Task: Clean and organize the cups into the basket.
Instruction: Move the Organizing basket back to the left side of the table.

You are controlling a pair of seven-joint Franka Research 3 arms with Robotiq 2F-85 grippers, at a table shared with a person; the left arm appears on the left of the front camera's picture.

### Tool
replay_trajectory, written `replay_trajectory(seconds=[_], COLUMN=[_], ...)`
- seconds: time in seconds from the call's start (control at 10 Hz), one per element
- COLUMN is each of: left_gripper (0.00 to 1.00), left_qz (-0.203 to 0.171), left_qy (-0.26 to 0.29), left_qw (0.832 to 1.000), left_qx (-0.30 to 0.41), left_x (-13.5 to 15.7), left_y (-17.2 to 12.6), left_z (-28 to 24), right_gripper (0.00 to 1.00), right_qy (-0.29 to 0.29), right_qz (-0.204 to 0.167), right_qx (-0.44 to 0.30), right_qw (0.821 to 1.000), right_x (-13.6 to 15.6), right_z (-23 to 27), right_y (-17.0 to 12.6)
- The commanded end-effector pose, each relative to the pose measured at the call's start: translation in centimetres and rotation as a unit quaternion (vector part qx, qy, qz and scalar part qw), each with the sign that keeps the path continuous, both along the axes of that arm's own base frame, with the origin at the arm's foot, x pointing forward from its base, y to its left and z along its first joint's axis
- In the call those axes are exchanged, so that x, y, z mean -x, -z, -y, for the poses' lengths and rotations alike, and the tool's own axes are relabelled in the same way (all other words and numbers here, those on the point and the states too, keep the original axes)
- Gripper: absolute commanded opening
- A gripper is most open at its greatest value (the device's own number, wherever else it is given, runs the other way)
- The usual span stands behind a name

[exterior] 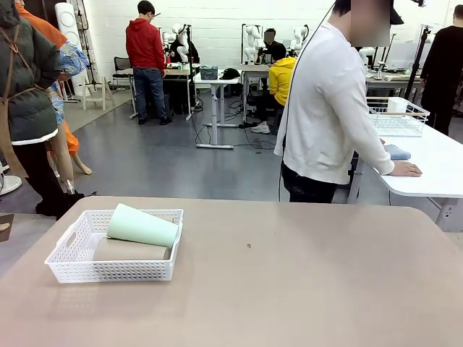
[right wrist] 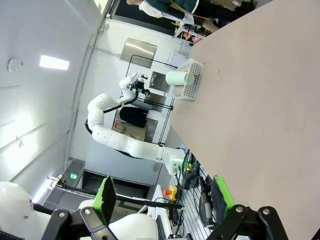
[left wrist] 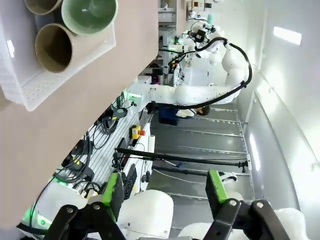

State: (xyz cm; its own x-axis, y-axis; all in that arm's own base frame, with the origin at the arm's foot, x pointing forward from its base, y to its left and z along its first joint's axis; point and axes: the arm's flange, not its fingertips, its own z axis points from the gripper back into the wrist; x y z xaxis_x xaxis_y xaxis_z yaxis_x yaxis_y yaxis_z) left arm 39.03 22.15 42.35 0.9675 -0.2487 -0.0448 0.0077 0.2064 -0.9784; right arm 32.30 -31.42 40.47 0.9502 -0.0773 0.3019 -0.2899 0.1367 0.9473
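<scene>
I count three cups: one mint green cup and two tan-brown cups. I see one white lattice basket near the surface's left edge.

Beige table in the foreground. Behind its far edge, a person in a white top leans on a white table, which bears a white wire basket and a folded blue cloth.
</scene>
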Motion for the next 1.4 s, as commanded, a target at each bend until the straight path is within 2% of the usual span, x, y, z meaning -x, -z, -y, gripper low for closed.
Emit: replay_trajectory(seconds=[0.0, 0.2, 0.3, 0.4, 1.1, 1.2, 1.3], left_gripper=[0.85, 0.85, 0.85, 0.85, 0.85, 0.85, 0.85], left_qz=[-0.005, 0.0, -0.025, 0.012, 0.012, 0.002, 0.026], left_qy=[0.026, 0.039, 0.048, -0.007, -0.007, 0.001, -0.003], left_qw=[0.999, 0.999, 0.999, 1.0, 1.0, 1.0, 1.0], left_qx=[0.043, 0.028, -0.003, 0.006, 0.006, 0.005, -0.002], left_x=[-1.4, -0.9, -0.7, -0.1, -0.1, -0.3, 0.5], left_y=[-12.5, -13.2, -14.0, 0.2, 0.2, 0.6, 0.3], left_z=[-17.5, -17.1, -16.0, -1.8, -1.8, -2.0, -2.8], right_gripper=[1.0, 1.0, 1.0, 1.0, 1.0, 1.0, 1.0], right_qy=[-0.001, -0.001, -0.001, -0.001, -0.001, -0.001, -0.001], right_qz=[0.002, 0.002, 0.002, 0.002, 0.002, 0.002, 0.002], right_qx=[0.004, 0.004, 0.004, 0.004, 0.004, 0.004, 0.004], right_qw=[1.0, 1.0, 1.0, 1.0, 1.0, 1.0, 1.0], right_x=[0.1, 0.1, 0.1, 0.1, 0.1, 0.1, 0.1], right_z=[-0.1, -0.1, -0.1, -0.1, -0.1, -0.1, -0.1], right_y=[0.1, 0.1, 0.1, 0.1, 0.1, 0.1, 0.1])
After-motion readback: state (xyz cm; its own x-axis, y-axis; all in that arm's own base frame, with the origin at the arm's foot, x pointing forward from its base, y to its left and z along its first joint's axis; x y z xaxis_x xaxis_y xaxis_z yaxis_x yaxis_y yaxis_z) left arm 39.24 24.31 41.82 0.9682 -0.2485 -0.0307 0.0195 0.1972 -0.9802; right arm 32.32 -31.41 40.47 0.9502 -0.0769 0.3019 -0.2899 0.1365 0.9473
